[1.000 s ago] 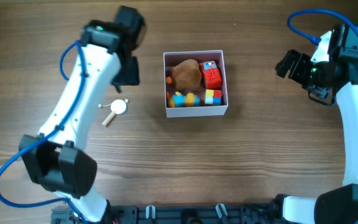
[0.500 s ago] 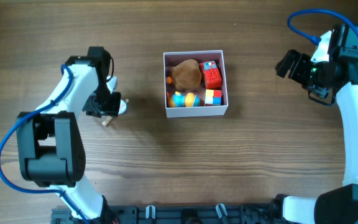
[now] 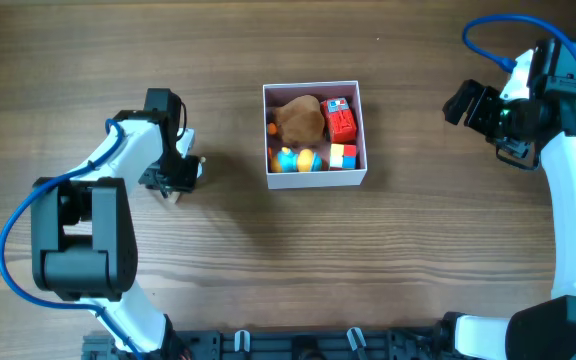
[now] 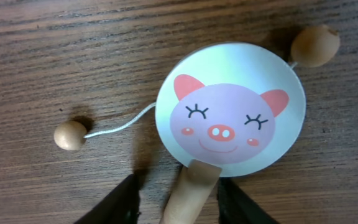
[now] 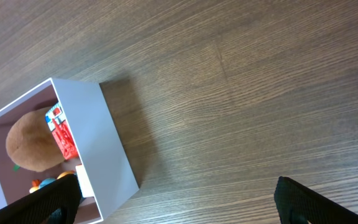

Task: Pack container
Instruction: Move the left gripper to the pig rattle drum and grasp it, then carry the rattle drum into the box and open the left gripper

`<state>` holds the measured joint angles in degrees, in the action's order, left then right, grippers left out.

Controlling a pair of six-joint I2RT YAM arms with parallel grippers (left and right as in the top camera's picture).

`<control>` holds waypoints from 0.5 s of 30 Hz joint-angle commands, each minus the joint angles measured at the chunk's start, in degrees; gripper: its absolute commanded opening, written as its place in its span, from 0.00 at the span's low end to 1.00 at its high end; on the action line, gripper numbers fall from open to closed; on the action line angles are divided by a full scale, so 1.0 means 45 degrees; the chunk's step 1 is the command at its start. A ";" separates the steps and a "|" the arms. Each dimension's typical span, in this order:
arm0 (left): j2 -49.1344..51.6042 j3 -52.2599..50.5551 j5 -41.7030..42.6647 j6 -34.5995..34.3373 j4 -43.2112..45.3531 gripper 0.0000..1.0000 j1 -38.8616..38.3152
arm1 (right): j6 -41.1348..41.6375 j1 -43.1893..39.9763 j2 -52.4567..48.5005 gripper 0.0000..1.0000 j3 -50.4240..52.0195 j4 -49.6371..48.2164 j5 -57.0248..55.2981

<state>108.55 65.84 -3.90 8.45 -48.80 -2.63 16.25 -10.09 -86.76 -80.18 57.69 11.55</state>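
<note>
Fingertips [image 4: 123, 202] of left pincer [image 4: 178, 186] low in the wrist view, cut off by the edge, spread open on both sides of a wooden handle [image 4: 191, 194], not squeezing it. Just past: pig-face drum [image 4: 230, 118] flat on the counter [image 4: 55, 56], two beads [image 4: 70, 135] on strings. Farther along, container [image 3: 316, 181] mid-counter, toys [image 3: 341, 122] inside, some too small to make out. Farthest, right pincer [image 5: 178, 186], open wide, empty, only its tips showing.

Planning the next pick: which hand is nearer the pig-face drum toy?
Left. The left hand is directly over the pig-face drum toy, straddling its handle; the right hand is far off, beyond the container.
</note>
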 commanded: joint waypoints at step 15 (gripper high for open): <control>-0.0374 0.3322 0.0359 -0.2103 -0.4843 0.04 -0.0918 | 0.0097 -0.0053 -0.0044 1.00 -0.0083 -0.0039 -0.0121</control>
<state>108.53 72.31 -3.46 0.54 -64.66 -4.05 16.25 -10.09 -86.76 -80.18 57.63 11.55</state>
